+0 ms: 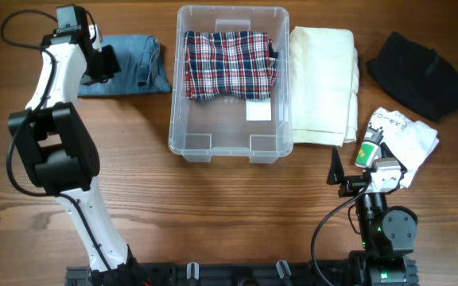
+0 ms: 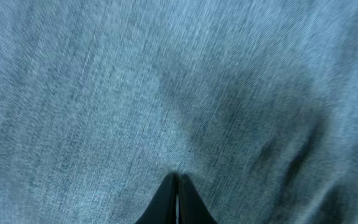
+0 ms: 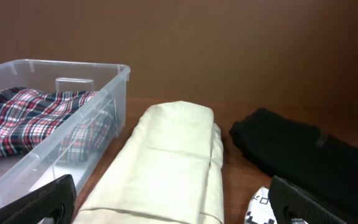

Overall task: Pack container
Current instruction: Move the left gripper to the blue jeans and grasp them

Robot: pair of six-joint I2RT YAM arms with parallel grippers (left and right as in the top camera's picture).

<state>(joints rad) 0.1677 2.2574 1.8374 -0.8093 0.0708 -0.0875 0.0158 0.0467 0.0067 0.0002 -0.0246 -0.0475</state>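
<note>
The clear container (image 1: 230, 153) stands at the table's back middle and holds a folded red plaid garment (image 1: 229, 63) in its far half. It also shows in the right wrist view (image 3: 114, 78). My left gripper (image 1: 106, 63) is down on the folded blue jeans (image 1: 137, 67) left of the container. In the left wrist view its fingers (image 2: 178, 177) are pressed together into the denim (image 2: 166, 81). My right gripper (image 1: 358, 165) is open and empty at the front right, facing a folded cream cloth (image 3: 173, 155).
The cream cloth (image 1: 323, 83) lies against the container's right side. A black garment (image 1: 418, 75) lies at the back right. A white printed garment (image 1: 408, 139) lies beside my right gripper. A small white label (image 1: 258, 111) sits on the container's floor.
</note>
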